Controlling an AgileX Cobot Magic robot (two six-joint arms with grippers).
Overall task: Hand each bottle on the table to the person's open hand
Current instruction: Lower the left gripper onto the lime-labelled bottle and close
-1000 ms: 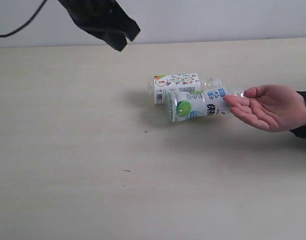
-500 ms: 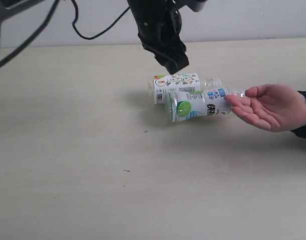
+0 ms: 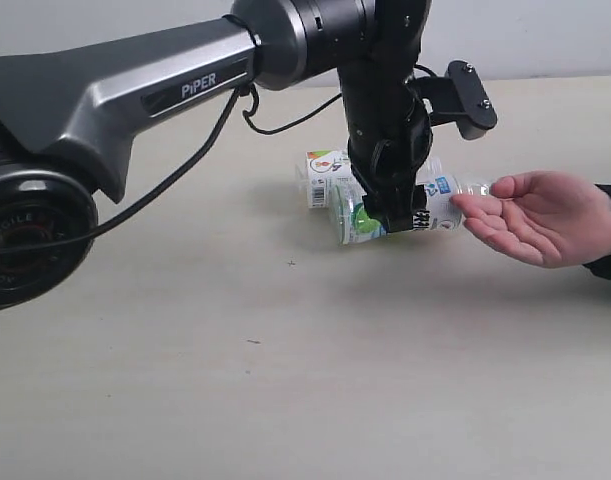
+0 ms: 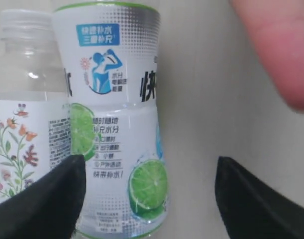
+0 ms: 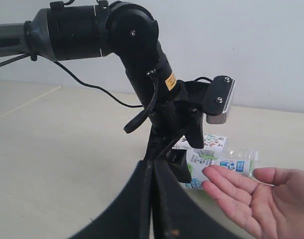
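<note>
Two bottles lie side by side on the table (image 3: 185, 380): the green-lime bottle (image 3: 440, 200) in front and the white bottle with colourful print (image 3: 330, 165) behind it. My left gripper (image 3: 393, 215) is down over the green-lime bottle (image 4: 117, 124), open, with one finger (image 4: 47, 199) by the printed bottle (image 4: 17, 129) and the other finger (image 4: 261, 199) over bare table. The person's open hand (image 3: 545, 215) waits palm up at the bottle's neck end. My right gripper (image 5: 152, 167) is shut and holds nothing, back from the bottles.
The left arm's dark body (image 3: 135, 90) and cable stretch from the left edge across the back of the table. A pale wall (image 3: 545, 35) runs behind. The person's fingertip (image 4: 281, 50) lies close beside the green-lime bottle's upper half.
The left arm swung in from the upper left and dropped over the green-lime bottle. The bottles and the hand have stayed where they were.
</note>
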